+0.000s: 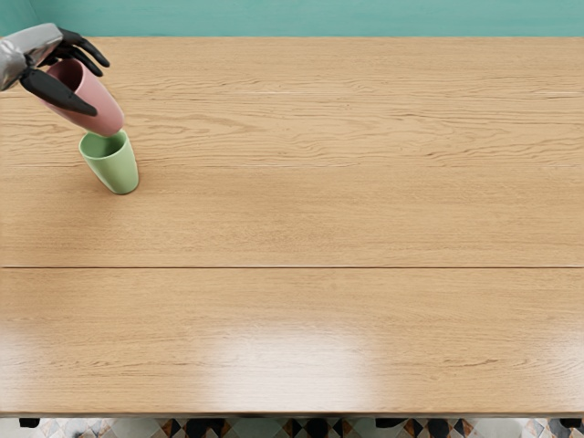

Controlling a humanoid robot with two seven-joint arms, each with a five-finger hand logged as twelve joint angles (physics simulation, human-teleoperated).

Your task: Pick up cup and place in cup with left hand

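Nearest on the worktop (pixel 319 210), the smooth green cup (pixel 114 170) stands mouth up; just beyond, my left hand (pixel 38 42) clasps the plain pink cup (pixel 102 102), its base by the green rim, contact unclear. That's two cups, one of each colour!

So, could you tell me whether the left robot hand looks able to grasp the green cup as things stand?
Probably not: the left robot hand is already holding the pink cup, whose lower end is at the mouth of the green cup. It would likely need to let go first.
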